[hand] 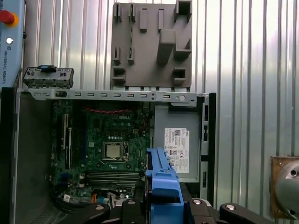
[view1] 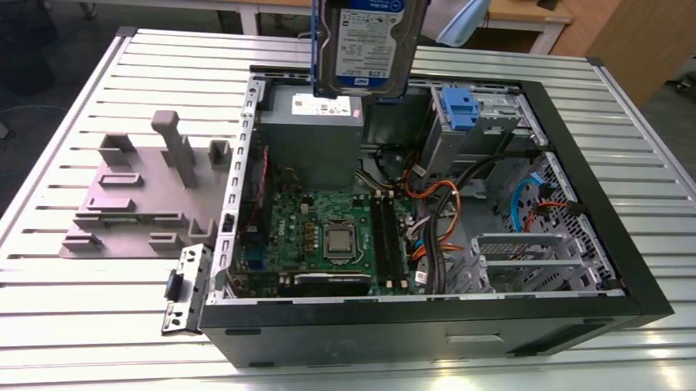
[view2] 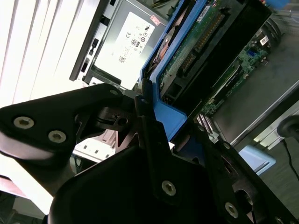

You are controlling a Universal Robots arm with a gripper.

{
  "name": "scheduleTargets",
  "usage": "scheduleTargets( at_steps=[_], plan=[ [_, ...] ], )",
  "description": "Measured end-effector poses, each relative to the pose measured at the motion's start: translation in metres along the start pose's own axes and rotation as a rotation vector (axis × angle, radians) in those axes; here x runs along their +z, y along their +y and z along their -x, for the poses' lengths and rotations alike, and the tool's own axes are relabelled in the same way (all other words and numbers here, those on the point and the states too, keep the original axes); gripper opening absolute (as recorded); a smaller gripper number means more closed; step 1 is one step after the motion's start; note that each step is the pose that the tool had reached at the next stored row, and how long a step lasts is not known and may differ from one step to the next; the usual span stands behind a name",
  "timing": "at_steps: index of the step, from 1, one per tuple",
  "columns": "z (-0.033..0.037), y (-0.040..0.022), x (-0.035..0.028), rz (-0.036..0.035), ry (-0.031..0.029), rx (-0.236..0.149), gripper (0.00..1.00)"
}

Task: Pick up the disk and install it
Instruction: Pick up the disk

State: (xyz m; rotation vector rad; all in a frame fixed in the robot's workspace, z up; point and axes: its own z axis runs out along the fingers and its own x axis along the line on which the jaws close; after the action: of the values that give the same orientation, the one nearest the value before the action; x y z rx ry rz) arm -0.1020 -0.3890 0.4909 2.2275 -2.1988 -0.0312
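The disk, silver with a white-and-blue label and blue side rails, hangs upright in the air above the back of the open computer case, over the grey power-supply box. In both wrist views my gripper is shut on the disk. Its black fingers clamp the blue rail. The second wrist view shows the disk's green circuit-board underside and its blue rail running away from the fingers.
Inside the case lie the motherboard, orange and black cables and a drive cage with a blue latch. A grey fixture block stands on the slatted metal table at the exterior view's left.
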Motion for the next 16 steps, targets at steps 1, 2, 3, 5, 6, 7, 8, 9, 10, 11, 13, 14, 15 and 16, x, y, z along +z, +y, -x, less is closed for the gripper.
scheduleTargets(
  at_steps=[1,2,3,5,6,7,8,9,10,11,13,14,15,16],
  plan=[
    [0.0,-0.0014,0.0,0.0,0.0002,0.0,0.37],
    [0.0,-0.0026,0.0,0.0,0.0005,0.0,0.37],
    [-0.0001,-0.0038,0.0,0.0,0.0007,0.0,0.37],
    [-0.0001,-0.0052,0.0,0.0,0.0009,0.0,0.37],
    [-0.0001,-0.0056,0.0,0.0,0.0009,0.0,0.37],
    [-0.0001,-0.0058,0.0,0.0,0.0008,0.0,0.37],
    [-0.0001,-0.006,0.0,0.0,0.001,0.0,0.37],
    [-0.0001,-0.006,0.0,0.0,0.0011,0.0,0.37],
    [-0.0001,-0.006,0.0,0.0,0.001,0.0,0.37],
    [-0.0001,-0.006,0.0,0.0,0.0011,0.0,0.37],
    [-0.0001,-0.0062,0.0,-0.0001,0.0011,0.0,0.37],
    [-0.0003,-0.0062,0.0,0.0,0.0012,0.0,0.37],
    [-0.0005,-0.0062,0.0,0.0,0.0012,0.0,0.37],
    [-0.001,-0.0062,0.0,0.0001,0.0013,0.0,0.37]
  ],
)
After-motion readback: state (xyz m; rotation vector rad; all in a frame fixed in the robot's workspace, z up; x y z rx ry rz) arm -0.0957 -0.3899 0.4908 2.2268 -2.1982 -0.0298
